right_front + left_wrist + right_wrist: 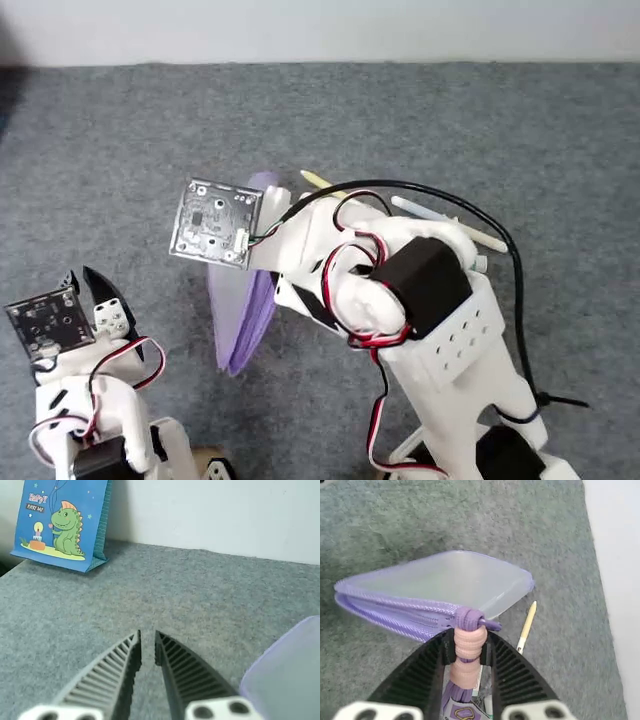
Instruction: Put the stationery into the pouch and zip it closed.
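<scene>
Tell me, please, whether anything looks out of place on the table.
Yes: the right gripper is shut on the pouch at its zip pull, yet a yellow pencil lies outside on the mat beside it, not packed.

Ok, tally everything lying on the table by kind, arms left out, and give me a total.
Pouches: 1, the purple pouch
Pens and pencils: 3, the yellow pencil, the cream pencil and the white pen
Gift bags: 1, the blue gift bag
Tubes: 1, the white tube with a green cap
Total: 6
</scene>
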